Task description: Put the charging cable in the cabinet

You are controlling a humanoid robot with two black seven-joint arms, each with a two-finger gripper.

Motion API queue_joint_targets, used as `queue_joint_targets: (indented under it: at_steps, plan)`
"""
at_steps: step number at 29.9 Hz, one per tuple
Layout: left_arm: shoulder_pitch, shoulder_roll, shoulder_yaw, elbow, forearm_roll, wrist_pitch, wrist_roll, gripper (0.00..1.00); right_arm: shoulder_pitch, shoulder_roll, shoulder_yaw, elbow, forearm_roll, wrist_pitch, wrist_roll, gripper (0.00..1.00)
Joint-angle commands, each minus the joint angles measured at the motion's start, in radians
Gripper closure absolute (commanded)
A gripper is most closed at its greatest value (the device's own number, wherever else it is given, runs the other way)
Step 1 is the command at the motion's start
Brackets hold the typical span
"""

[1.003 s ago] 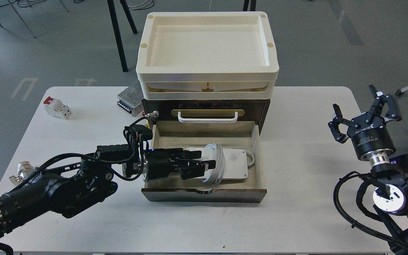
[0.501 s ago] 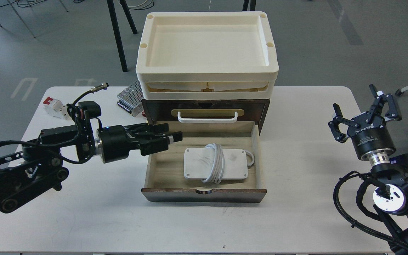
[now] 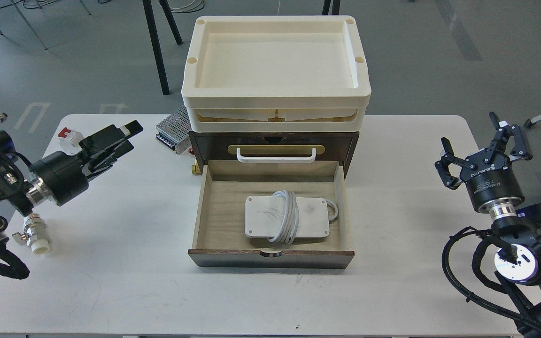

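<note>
The charging cable (image 3: 287, 217), a flat white power brick with its white cord coiled round the middle, lies flat in the open light wood drawer (image 3: 270, 257) of the dark brown cabinet (image 3: 274, 139). Nothing touches it. My left gripper (image 3: 129, 136) is open and empty, drawn back over the table's left side, well left of the cabinet and pointing towards the back right. My right gripper (image 3: 479, 141) is open and empty above the table's right edge, far from the drawer.
Cream trays (image 3: 275, 101) are stacked on the cabinet. A perforated metal power supply (image 3: 172, 127) lies at the cabinet's back left. A white-and-red breaker (image 3: 67, 135) sits just behind my left gripper. A metal fitting (image 3: 33, 234) lies near the left edge.
My left gripper has let go of the charging cable, left the drawer and pulled back far to the left and upward. The cable stays in the drawer. The right arm has not moved.
</note>
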Motion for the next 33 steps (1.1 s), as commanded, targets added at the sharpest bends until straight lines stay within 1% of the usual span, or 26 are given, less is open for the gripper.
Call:
queue_joint_targets:
  at_steps: [1,5,10,13,15,17,20,22,26,28,33]
  plan:
    - [0.006,-0.016,0.0,0.039,-0.207,0.005,0.0,0.09,0.003,0.0,0.0,0.0,0.0,0.0,0.0,0.0]
    - [0.006,-0.068,-0.001,0.096,-0.417,0.003,0.0,0.08,0.003,0.0,0.002,0.002,0.0,0.0,0.0,0.0]
    - [0.006,-0.122,-0.029,0.204,-0.547,-0.009,0.0,0.06,0.003,0.0,0.003,0.002,0.001,0.0,0.0,0.0]
    - [0.006,-0.154,-0.078,0.263,-0.61,-0.053,0.0,0.06,0.004,0.0,0.003,0.002,0.001,0.0,0.0,0.0]
    - [0.006,-0.169,-0.107,0.309,-0.664,-0.125,0.0,0.06,0.006,0.0,0.003,0.002,0.001,0.0,0.002,0.01]
    - [0.01,-0.177,-0.115,0.368,-0.715,-0.228,0.0,0.06,0.006,0.0,0.003,0.002,0.001,0.0,0.0,0.0]
    - [0.011,-0.212,-0.116,0.506,-0.739,-0.397,0.0,0.03,0.008,0.0,0.003,0.002,0.001,0.0,0.0,0.0]
    - [0.01,-0.254,-0.116,0.606,-0.739,-0.401,0.0,0.01,0.006,0.0,0.005,0.002,0.001,0.0,0.0,0.0]
    - [0.01,-0.316,-0.113,0.735,-0.738,-0.401,0.0,0.01,0.008,0.0,0.007,0.002,0.003,0.0,0.0,0.0]
    - [0.01,-0.338,-0.109,0.763,-0.735,-0.401,0.0,0.01,0.008,0.0,0.01,0.002,0.003,-0.002,0.002,0.0]
    - [0.008,-0.346,-0.107,0.763,-0.733,-0.401,0.0,0.01,0.006,0.0,0.019,0.003,0.003,0.0,0.0,0.0]
